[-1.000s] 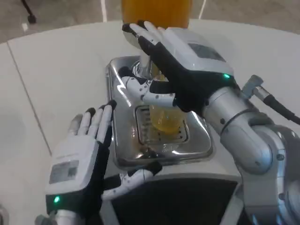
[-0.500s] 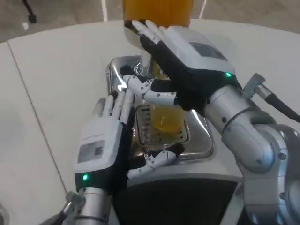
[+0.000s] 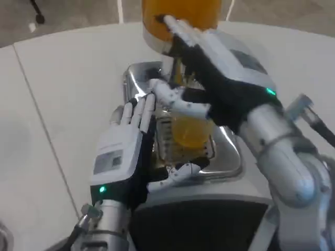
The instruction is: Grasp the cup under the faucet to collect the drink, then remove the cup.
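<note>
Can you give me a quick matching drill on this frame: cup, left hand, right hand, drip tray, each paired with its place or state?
Things:
1. cup
2. left hand
3. right hand
4. drip tray

Places or states:
A. shiny metal, under the cup
B. holds orange drink, stands on the grate
C. up at the orange dispenser, above the cup
D. open beside the cup, on its left side in the picture

Pairs: 1-B, 2-D, 3-C, 4-A
</note>
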